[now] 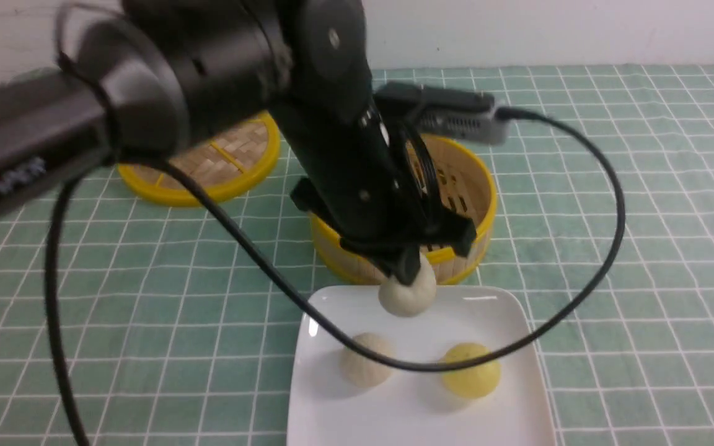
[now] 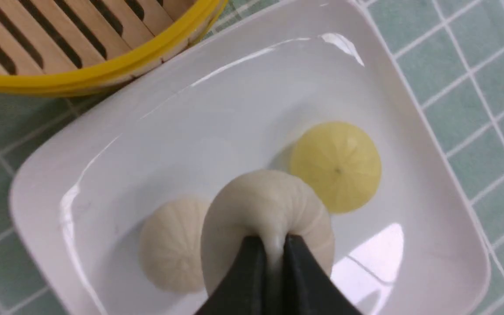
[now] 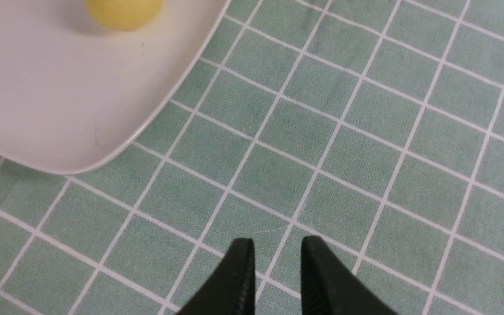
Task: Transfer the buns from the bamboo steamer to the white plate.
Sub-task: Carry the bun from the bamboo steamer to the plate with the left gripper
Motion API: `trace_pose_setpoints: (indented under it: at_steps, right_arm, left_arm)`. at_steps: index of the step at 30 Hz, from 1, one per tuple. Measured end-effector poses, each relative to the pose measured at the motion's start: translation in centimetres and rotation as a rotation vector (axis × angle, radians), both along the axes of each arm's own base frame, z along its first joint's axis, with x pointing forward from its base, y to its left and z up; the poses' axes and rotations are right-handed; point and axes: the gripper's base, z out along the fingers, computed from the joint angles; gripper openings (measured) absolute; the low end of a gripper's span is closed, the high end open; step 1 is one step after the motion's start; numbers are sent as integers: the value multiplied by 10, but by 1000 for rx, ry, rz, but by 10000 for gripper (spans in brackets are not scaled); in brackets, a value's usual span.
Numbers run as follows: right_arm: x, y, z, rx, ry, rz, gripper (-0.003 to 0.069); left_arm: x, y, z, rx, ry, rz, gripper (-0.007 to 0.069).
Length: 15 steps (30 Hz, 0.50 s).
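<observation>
The last step is in hand. A pale bun (image 2: 267, 205) is pinched by its top in the left jaws, just above the white plate (image 2: 243, 87). Two more buns (a second pale bun (image 1: 366, 368) and a yellow bun (image 1: 471, 370)) are already laid there. The bamboo steamer (image 1: 487, 217) looks emptied. Next, the bun must be lowered onto a bare spot and let go gently. The right jaws are held a little apart over the counter (image 3: 365, 153), with nothing in them. Pale letters on the left arm (image 1: 13, 179) are too blurred to be read.
</observation>
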Motion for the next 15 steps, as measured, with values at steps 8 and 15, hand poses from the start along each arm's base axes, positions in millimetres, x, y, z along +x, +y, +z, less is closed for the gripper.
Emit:
trace_pose_setpoints:
  at_steps: [8, 15]
  right_arm:
    - [0, 0, 0, 0, 0, 0, 188]
    - [0, 0, 0, 2, 1, 0, 191]
  left_arm:
    - [17, -19, -47, -2, -53, 51, 57]
    - [25, -25, -76, 25, -30, 55, 173]
